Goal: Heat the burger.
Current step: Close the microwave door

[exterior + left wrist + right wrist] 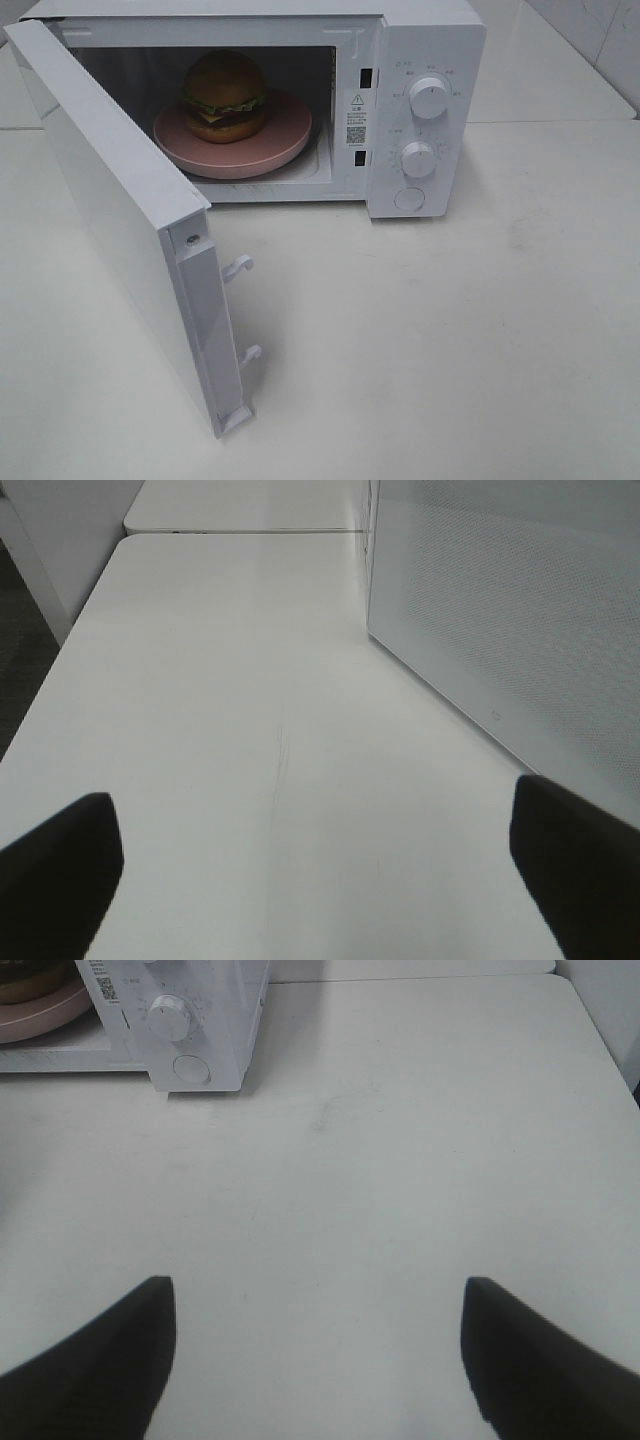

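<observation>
White enamel fills the high view: the microwave (pixel 430 40) stands at 12 o'clock on the tabletop (pixel 450 330), its door (pixel 110 200) swung wide toward 7 o'clock. The burger (pixel 224 95) sits upright on a pink plate (pixel 270 150) inside the cavity, at about 11 o'clock. Two knobs, the upper knob (pixel 429 99) and the lower knob (pixel 418 159), sit on the panel at 1 o'clock. No arm shows here. Loading looks done, so the step in hand is likely shutting the door. That calls for a push on its outer face along the hinge arc until the latch hooks seat, then a turn of a knob.

The left wrist view adds what the high one lacks: the left claw (pixel 310 790) spread wide and empty above the bare tabletop, with the door's outer face (pixel 500 600) close beside it. It seems well placed for the push.

The right wrist view shows the right claw (pixel 317 1285) also parted and holding nothing, well back from the oven. Ahead of it are the lower knob (pixel 168 1017), a round button beneath, and a sliver of plate (pixel 40 1015) edge.
</observation>
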`<state>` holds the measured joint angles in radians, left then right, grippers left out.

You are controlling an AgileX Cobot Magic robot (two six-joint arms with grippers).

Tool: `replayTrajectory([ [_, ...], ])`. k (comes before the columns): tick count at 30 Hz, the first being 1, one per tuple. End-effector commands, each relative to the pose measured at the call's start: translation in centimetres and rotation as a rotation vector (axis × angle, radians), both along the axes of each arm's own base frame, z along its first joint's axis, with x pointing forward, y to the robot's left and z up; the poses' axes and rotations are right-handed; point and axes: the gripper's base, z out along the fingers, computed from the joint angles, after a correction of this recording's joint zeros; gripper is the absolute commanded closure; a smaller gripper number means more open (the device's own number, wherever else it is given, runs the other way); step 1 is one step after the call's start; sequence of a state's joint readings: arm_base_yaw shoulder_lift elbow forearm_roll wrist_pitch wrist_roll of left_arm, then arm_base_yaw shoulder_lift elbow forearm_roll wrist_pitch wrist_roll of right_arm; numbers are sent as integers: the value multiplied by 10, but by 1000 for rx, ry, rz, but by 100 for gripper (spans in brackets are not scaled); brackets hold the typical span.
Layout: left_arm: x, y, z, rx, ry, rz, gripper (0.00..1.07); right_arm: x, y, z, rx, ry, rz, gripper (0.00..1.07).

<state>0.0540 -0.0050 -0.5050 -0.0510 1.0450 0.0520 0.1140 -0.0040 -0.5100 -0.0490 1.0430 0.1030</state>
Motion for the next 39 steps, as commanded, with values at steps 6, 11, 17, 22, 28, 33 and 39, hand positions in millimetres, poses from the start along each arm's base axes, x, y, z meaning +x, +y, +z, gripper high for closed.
replayTrajectory([
  [6, -3, 0, 0, -4, -28, -4, 9, -4, 0, -1, -9, -29, 0, 31],
  [11, -3, 0, 0, -5, -28, -5, 9, -4, 0, -1, -9, -29, 0, 31],
  [17, -2, 0, 0, -5, -28, -5, 9, -4, 0, -1, -9, -29, 0, 31],
  [22, 5, -1, 13, -19, -51, -11, 13, -4, 0, -1, -9, -29, 0, 31],
  [28, 28, 0, 22, -23, -37, -6, 42, -4, 0, -1, -9, -29, 0, 31],
  [33, 51, 2, 23, -29, 16, -2, 74, -4, 0, -1, -8, -29, 0, 31],
  [39, 70, 3, 26, -32, -3, 4, 95, -4, 0, -1, -8, -29, 0, 31],
])
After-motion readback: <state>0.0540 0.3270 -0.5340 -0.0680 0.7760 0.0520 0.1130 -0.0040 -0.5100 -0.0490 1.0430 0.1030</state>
